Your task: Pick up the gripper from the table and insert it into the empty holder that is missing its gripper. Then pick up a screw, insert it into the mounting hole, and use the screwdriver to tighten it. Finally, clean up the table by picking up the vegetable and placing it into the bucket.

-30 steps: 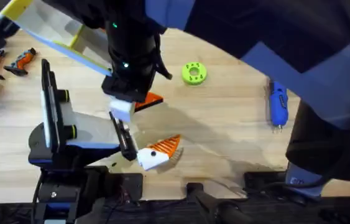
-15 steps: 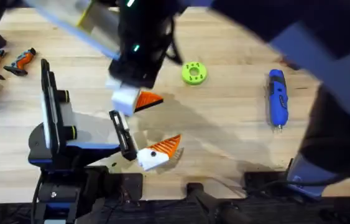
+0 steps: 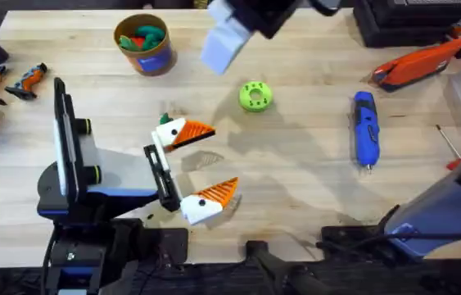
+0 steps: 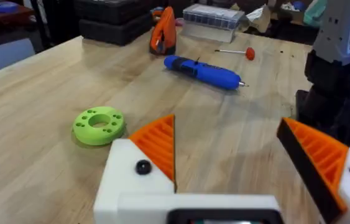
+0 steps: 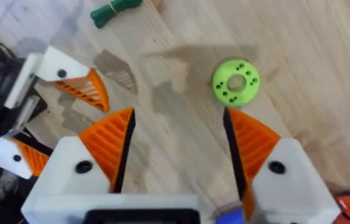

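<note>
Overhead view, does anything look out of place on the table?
The vegetable lies loose on the wood near one finger of the open left gripper, well apart from the bucket, which holds other coloured toys. Nothing looks spilled or damaged.

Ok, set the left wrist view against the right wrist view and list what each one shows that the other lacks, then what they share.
Left wrist alone: a red-handled tool, an orange object and a clear box at the table's far edge.

Right wrist alone: the dark-green vegetable lying on the wood, and the left gripper, its white and orange fingers spread apart.

Both: the lime-green disc, the blue screwdriver, the wooden table, and each camera's own open orange-padded fingers.
</note>
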Tool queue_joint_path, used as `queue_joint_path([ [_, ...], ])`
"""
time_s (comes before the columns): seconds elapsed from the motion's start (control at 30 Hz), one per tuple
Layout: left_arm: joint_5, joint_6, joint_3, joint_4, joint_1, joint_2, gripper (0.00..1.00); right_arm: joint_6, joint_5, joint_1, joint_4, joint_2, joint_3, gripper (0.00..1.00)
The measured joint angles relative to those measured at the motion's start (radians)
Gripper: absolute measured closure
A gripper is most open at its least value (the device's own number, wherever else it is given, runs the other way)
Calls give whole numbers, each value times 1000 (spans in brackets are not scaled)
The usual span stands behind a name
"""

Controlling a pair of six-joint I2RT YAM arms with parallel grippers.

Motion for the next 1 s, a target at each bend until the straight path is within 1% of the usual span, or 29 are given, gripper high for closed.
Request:
queue_joint_path([
  [0.07,0,0,0,0,0,0,15,12,0,-25,9,-32,-49,179],
  [0.13,0,0,0,0,0,0,15,32,0,-53,36,-77,-125,178],
  [0.23,0,0,0,0,0,0,15,73,0,-101,103,-158,-260,178],
  [0.33,0,0,0,0,0,0,15,127,-1,-162,186,-265,-434,177],
  [0.47,0,0,0,0,0,0,15,206,-1,-278,262,-418,-666,179],
  [0.6,0,0,0,0,0,0,15,268,0,-430,288,-545,-848,177],
  [0.77,0,0,0,0,0,0,15,310,0,-616,295,-637,-1003,177],
  [0.87,0,0,0,0,0,0,15,323,0,-708,323,-681,-1070,177],
  [1.0,0,0,0,0,0,0,15,329,0,-804,376,-718,-1141,177],
])
